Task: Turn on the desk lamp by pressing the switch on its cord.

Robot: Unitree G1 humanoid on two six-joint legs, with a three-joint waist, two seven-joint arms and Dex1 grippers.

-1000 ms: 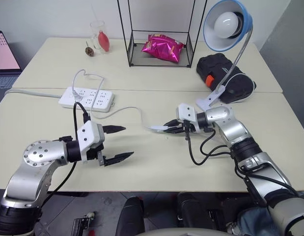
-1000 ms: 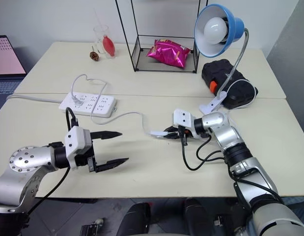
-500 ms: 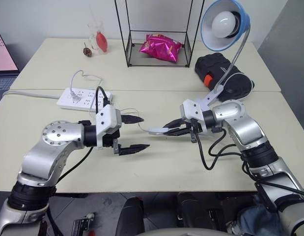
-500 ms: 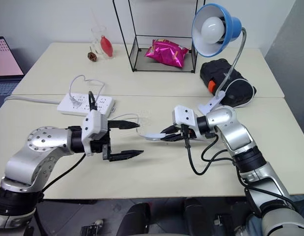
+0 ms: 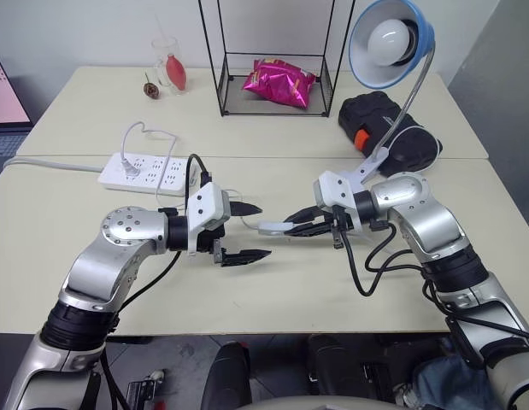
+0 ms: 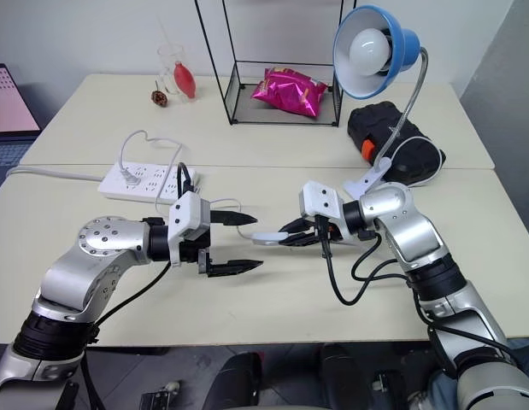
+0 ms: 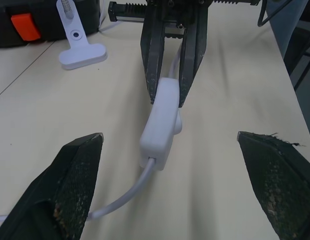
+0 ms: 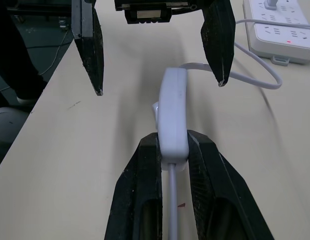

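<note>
The small white switch (image 5: 273, 227) is held just above the table, with my right gripper (image 5: 291, 225) shut on one end of it. Its thin white cord (image 7: 124, 197) curves away from the free end toward the power strip. My left gripper (image 5: 264, 231) is open and faces the right one, its two fingertips (image 8: 97, 85) either side of the switch's free end and clear of it. The blue desk lamp (image 5: 390, 43) stands at the back right on its silver gooseneck, with its white clip base (image 5: 364, 171) just behind my right gripper.
A white power strip (image 5: 144, 171) lies at the left on the near table. A black case (image 5: 388, 128) sits behind the clip base. A wire rack (image 5: 226, 60) with a pink bag (image 5: 279, 83) and a glass (image 5: 166, 55) stand on the far table.
My left gripper has swung right and now flanks the switch's free end. My right gripper has lifted the switch slightly off the table and drawn it a little toward the front.
</note>
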